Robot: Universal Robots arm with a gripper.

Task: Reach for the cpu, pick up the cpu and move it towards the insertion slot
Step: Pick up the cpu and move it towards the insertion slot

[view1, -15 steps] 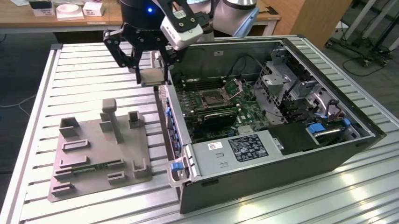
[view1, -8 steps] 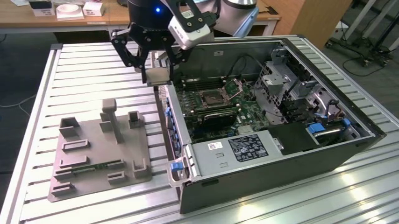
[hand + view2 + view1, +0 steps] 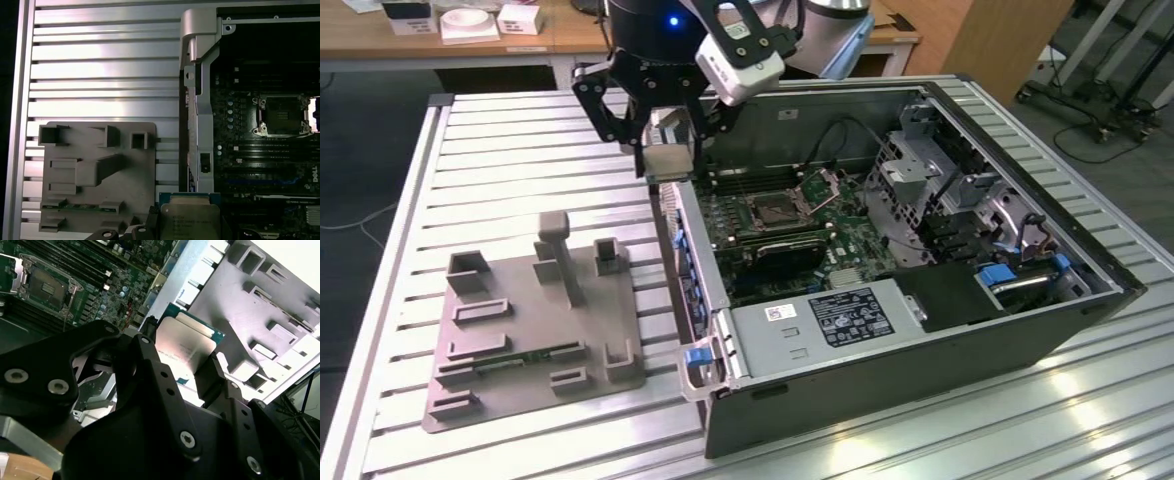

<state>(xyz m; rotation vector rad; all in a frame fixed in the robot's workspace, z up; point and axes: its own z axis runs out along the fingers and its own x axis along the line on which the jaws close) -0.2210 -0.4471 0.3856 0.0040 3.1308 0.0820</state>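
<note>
My gripper [image 3: 670,158] is shut on the cpu [image 3: 668,161], a thin square chip with a pale silver top, and holds it in the air over the left wall of the open computer case. In both wrist views the cpu [image 3: 182,345] [image 3: 190,217] sits between the black fingers [image 3: 142,357]. The insertion slot [image 3: 774,210] is a square metal-framed socket with a dark centre on the green motherboard, to the exterior view's right of the gripper and lower. Its retention frame [image 3: 823,186] stands tilted up. The slot [image 3: 46,287] [image 3: 281,115] also appears in both wrist views, apart from the cpu.
A grey plastic tray [image 3: 520,300] with raised blocks lies on the ribbed metal table at the exterior view's left, with a green memory stick [image 3: 520,356] in it. The case wall [image 3: 694,290], drive cage [image 3: 921,170] and power supply [image 3: 847,315] surround the motherboard.
</note>
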